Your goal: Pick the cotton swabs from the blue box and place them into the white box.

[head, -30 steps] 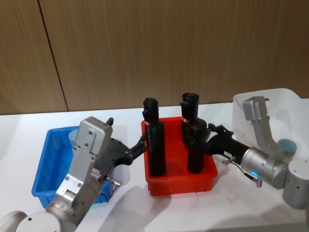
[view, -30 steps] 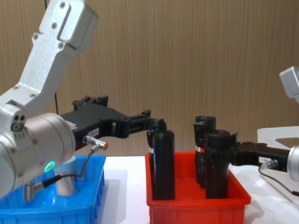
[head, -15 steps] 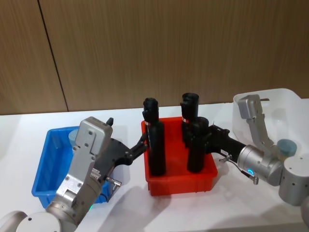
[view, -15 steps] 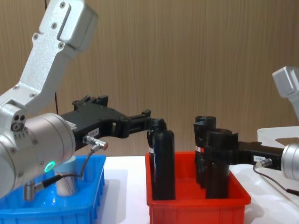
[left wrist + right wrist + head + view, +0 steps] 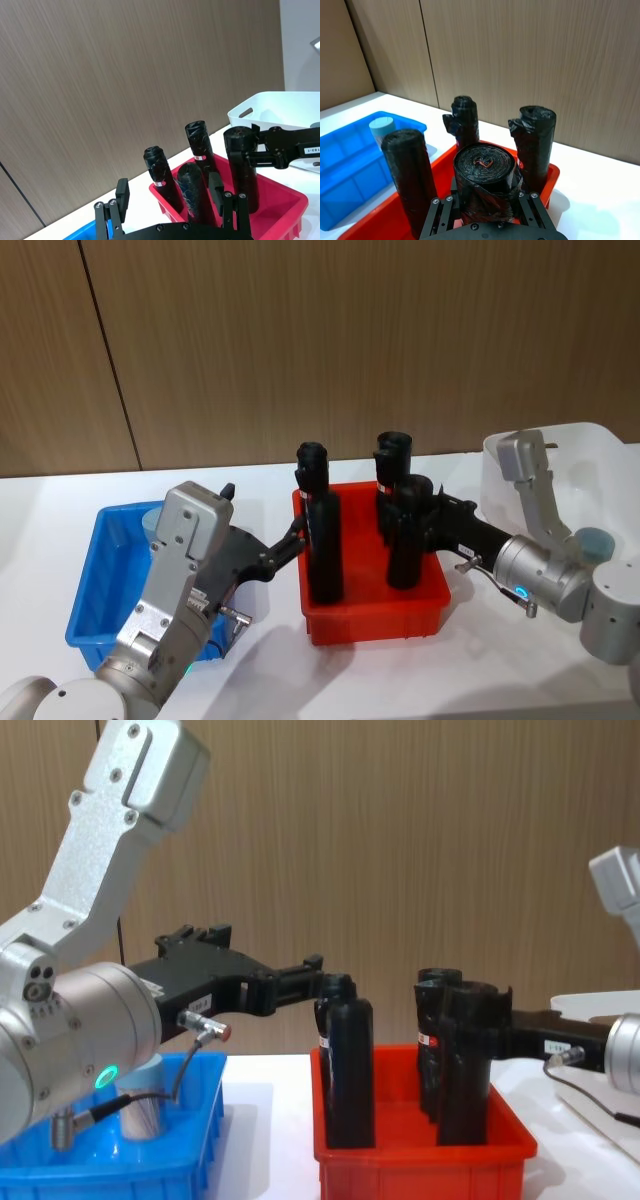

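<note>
Head view: taking the red bin [image 5: 375,625] as landmark, the blue box [image 5: 95,585] lies on the white surface [image 5: 40,530] to its left with a cotton swabs jar [image 5: 153,523] standing upright inside, long axis vertical, while the white box [image 5: 560,465] to its right holds a second blue-lidded jar [image 5: 594,541]; the right pincer [image 5: 418,523] is pinching a black roll [image 5: 404,535] in the red bin. Left wrist view: the left pincer [image 5: 170,200] is spread before the red bin, and small red-and-white labels on the rolls are too small to read. Chest view: the jar [image 5: 145,1105] stands upright in the blue box [image 5: 190,1140], left of the red bin [image 5: 420,1160].

head high, chest low, both frontal
</note>
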